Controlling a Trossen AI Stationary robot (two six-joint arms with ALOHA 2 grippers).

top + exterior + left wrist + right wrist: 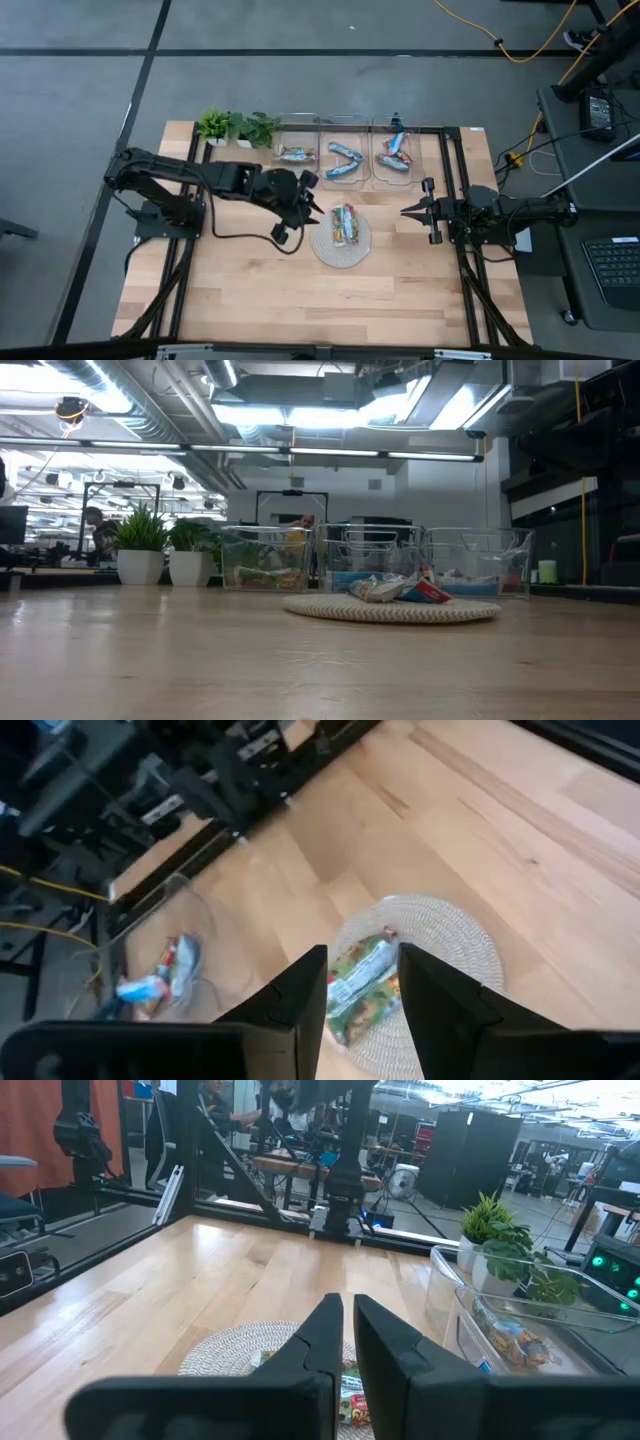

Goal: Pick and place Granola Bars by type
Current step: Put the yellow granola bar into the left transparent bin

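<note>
Two granola bars (345, 225) lie side by side on a round woven plate (340, 252) at the table's middle. In the left wrist view they are a green-and-white bar (362, 982) and more. Other bars lie in three clear bins at the far edge: one (297, 154) in the left bin, blue ones (345, 160) in the middle bin, blue and red ones (393, 155) in the right bin. My left gripper (312, 200) hangs open above the table, just left of the plate, holding nothing. My right gripper (408, 211) waits shut to the right of the plate.
Two small potted plants (240, 128) stand at the far left, beside the bins. Bare wood lies in front of the plate (390, 610) toward the near edge. Black frame rails (455, 170) run along the table's sides.
</note>
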